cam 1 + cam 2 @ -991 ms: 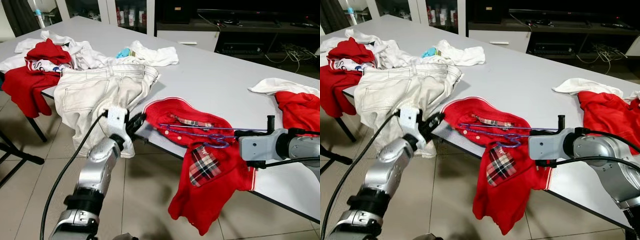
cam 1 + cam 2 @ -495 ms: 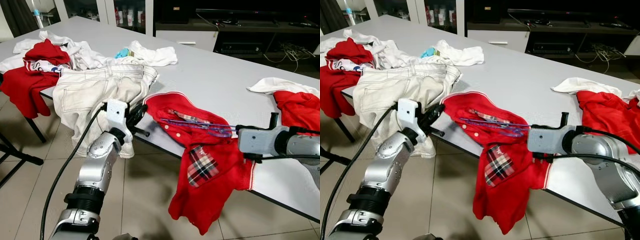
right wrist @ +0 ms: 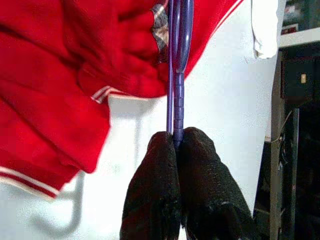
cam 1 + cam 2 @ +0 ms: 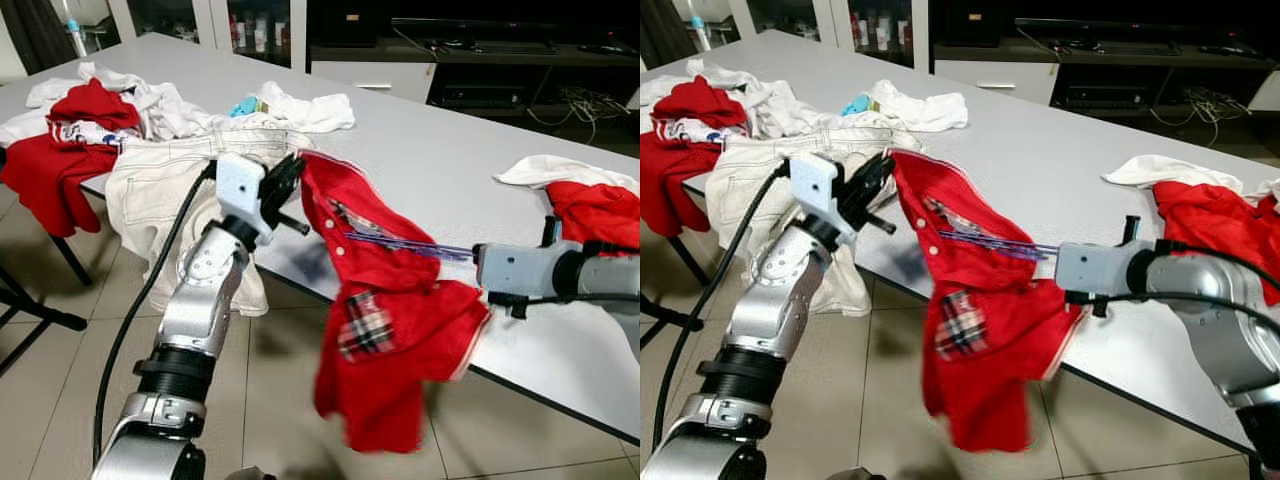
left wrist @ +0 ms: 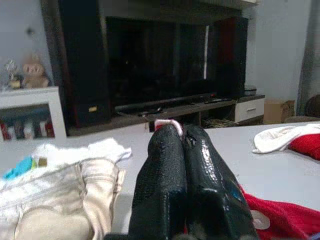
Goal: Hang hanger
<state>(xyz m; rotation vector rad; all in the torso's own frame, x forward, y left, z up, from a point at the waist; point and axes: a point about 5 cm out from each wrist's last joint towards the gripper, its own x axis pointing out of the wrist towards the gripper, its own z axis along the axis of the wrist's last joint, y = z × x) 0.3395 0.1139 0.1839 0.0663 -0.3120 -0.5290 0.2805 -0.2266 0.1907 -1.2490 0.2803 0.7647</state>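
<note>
A: Left eye view: left gripper raised over the near edge of the grey table, fingers pressed together on the collar edge of the red shirt, lifting that end off the tabletop.

B: Confirmed from the left wrist view: black fingers closed tight, a pink-trimmed bit of collar pinched at the tips, red cloth just below.

A: And on the right?

B: Right gripper level with the table edge, clamped on the purple hanger. Seen in the right wrist view too: fingertips squeezed onto the thin purple wire, running straight out into the red cloth.

A: Hanger position?

B: Held roughly level, stretching from the right gripper leftward into the neck of the shirt. Shirt hung between the two grippers, plaid-patched lower part drooping past the table edge toward the tiled floor.

A: Elsewhere on the table?

B: Cream jeans draped over the edge behind the left arm, a heap of white and red clothes further left, another red and white garment at the far right.
</note>
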